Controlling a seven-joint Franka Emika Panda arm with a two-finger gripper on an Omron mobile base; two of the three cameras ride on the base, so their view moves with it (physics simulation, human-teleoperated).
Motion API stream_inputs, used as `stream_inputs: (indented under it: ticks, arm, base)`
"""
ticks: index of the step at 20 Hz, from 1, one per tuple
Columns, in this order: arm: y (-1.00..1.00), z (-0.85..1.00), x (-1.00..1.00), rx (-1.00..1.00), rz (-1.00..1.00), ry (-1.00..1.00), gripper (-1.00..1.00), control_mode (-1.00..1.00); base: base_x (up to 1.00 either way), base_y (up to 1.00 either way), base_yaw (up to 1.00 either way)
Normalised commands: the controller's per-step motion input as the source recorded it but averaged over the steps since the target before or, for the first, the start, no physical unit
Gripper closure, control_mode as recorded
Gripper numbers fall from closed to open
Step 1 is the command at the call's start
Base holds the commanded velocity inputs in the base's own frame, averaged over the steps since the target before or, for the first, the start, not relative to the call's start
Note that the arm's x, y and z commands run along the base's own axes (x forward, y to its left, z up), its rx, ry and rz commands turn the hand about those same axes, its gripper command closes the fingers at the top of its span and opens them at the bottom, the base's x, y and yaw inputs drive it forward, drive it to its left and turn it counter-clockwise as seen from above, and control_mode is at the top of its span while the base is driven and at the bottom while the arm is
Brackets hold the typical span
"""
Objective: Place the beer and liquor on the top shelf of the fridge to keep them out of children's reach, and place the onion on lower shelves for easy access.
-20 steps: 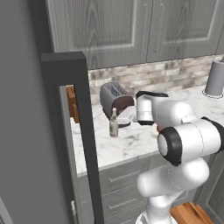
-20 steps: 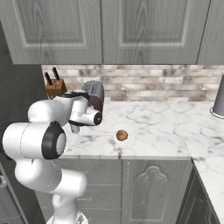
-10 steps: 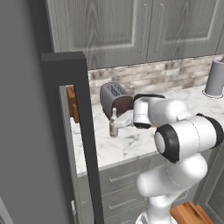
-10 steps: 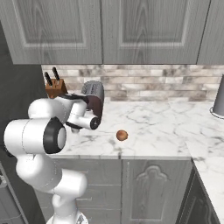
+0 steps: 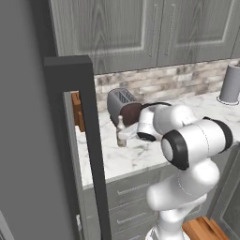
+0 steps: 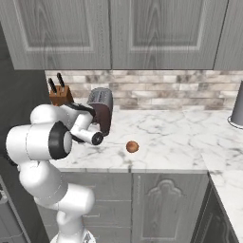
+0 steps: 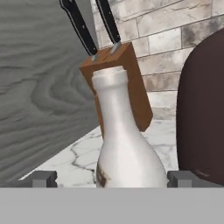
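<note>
The liquor (image 7: 124, 144), a stout whitish bottle with a brownish lower band, stands upright on the marble counter (image 5: 140, 157) in front of the toaster. My gripper (image 7: 111, 178) is open, one finger tip on each side of the bottle's lower body, with a gap to the glass. From the left base view the liquor (image 5: 120, 124) sits at the gripper (image 5: 123, 137), just right of the fridge's open dark door (image 5: 77, 140). The onion (image 6: 132, 146), a small orange-brown ball, lies near the counter's front edge. The beer and the fridge shelves are out of view.
A dark brown toaster (image 6: 102, 108) stands right behind the hand. A wooden knife block (image 7: 124, 83) with black handles sits against the brick backsplash. A grey canister (image 5: 230, 84) stands at the counter's far right. Grey wood-grain cupboards (image 6: 118, 33) hang above.
The hand has slid left and slightly down towards the liquor, so the open fingers now flank the bottle. The bottle and the onion have not moved.
</note>
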Motion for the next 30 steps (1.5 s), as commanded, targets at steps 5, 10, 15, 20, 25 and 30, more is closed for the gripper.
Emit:
stream_inputs:
  ticks: [5,10,15,20,25,30]
  arm:
    - [0.00,0.00,0.26,0.00,-0.07,0.00,-1.00,-1.00]
    - [0.00,0.00,0.25,0.00,-0.08,-0.01,-1.00,-1.00]
    - [0.00,0.00,0.32,0.00,-0.07,-0.01,-1.00,-1.00]
    - [0.00,0.00,0.39,0.00,-0.07,0.00,1.00,-1.00]
    - [-0.10,0.00,0.43,0.00,-0.04,0.00,1.00,-1.00]
    - [-0.03,0.00,0.23,0.00,0.01,0.00,1.00,-1.00]
  base:
    - [0.00,0.00,0.00]
    - [0.00,0.00,0.00]
    - [0.00,0.00,0.00]
    - [0.00,0.00,0.00]
    - [0.00,0.00,0.00]
    - [0.00,0.00,0.00]
